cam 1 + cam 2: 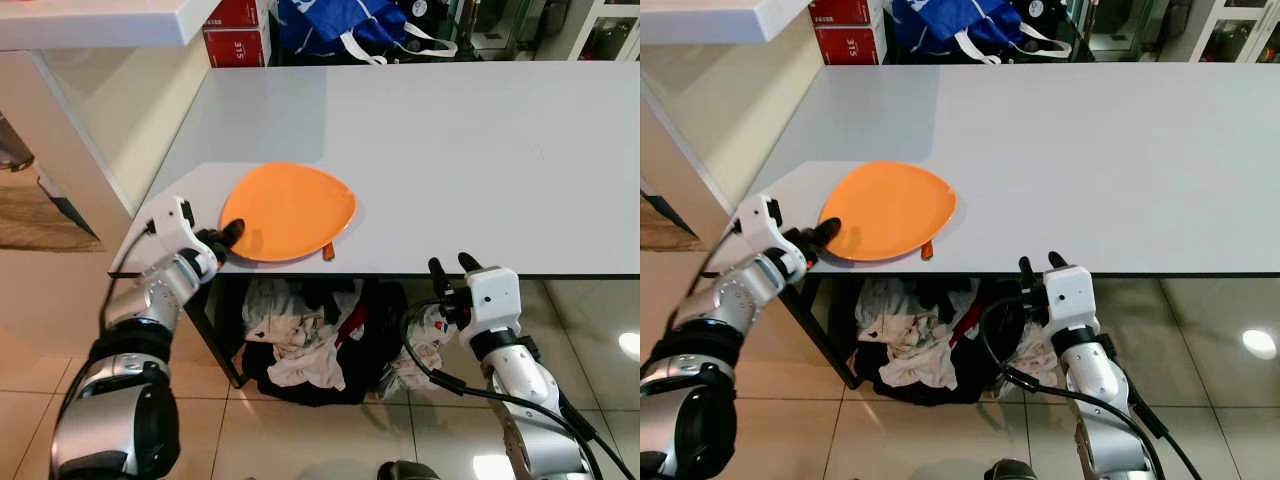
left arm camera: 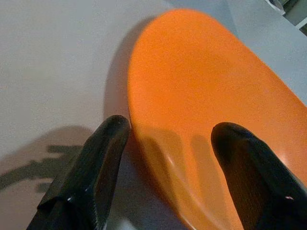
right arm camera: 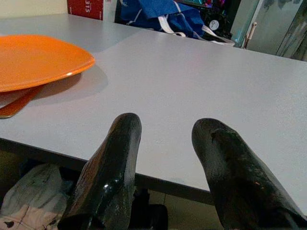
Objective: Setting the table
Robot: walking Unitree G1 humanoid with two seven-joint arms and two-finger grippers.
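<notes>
Table-setting looks barely begun: one orange plate (image 1: 288, 211) lies on the grey desk (image 1: 470, 160), near its front edge and toward the front left corner, and no other dishes can be seen on the surface. A thin orange-brown utensil (image 1: 328, 251), too hidden to identify, pokes out from under the plate's front rim right at the desk's edge. The left gripper (image 1: 228, 238) is at the plate's left rim with its fingers (image 2: 86, 177) spread apart; the left wrist view shows one finger over the bare desk beside the rim and the other over the plate, so the rim sits between them without being pinched. The right gripper (image 1: 454, 268) hovers at the desk's front edge, well apart from the plate, its fingers (image 3: 112, 172) open and holding nothing. Under the desk lies a heap of clothes (image 1: 300, 345). Judging from this, the plate seems placed, or about to be shifted, while the rest of the setting remains undone.
</notes>
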